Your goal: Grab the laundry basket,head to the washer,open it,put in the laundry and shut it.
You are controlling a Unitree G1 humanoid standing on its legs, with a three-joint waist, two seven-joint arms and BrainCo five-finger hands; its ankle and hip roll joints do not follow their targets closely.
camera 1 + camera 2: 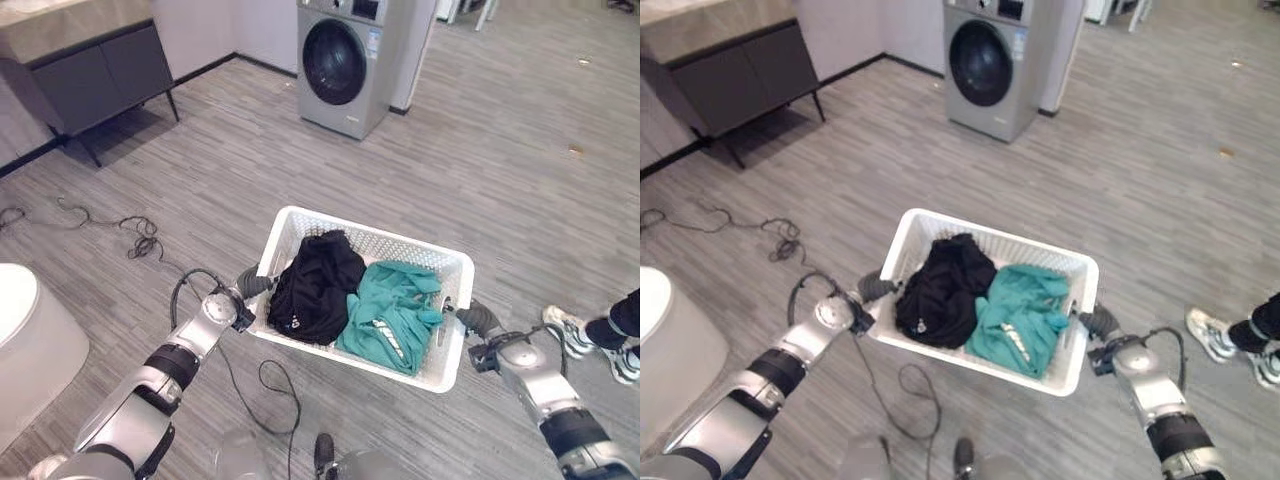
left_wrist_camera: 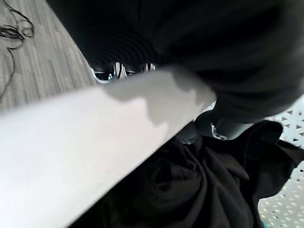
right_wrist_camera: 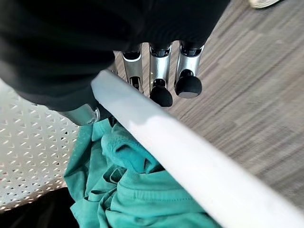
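Basket, white and perforated, hangs between my two hands above the grey floor, just ahead of me. My left hand is on its left rim: in the left wrist view the fingers sit outside the rim and the thumb inside, pinching the rim between them. My right hand holds the right rim the same way; in the right wrist view its fingers curl down the outer side while the thumb presses from within.

Inside the basket lie two pieces of laundry. A black garment fills the left half, touching the wall by my left hand. A teal garment fills the right half, bunched against the wall by my right hand. The two touch in the middle.

The washer stands far ahead, well apart from the basket, its round dark door closed and facing me. A dark cabinet stands far to the left. A person's shoes show on the floor at the right, near my right arm.
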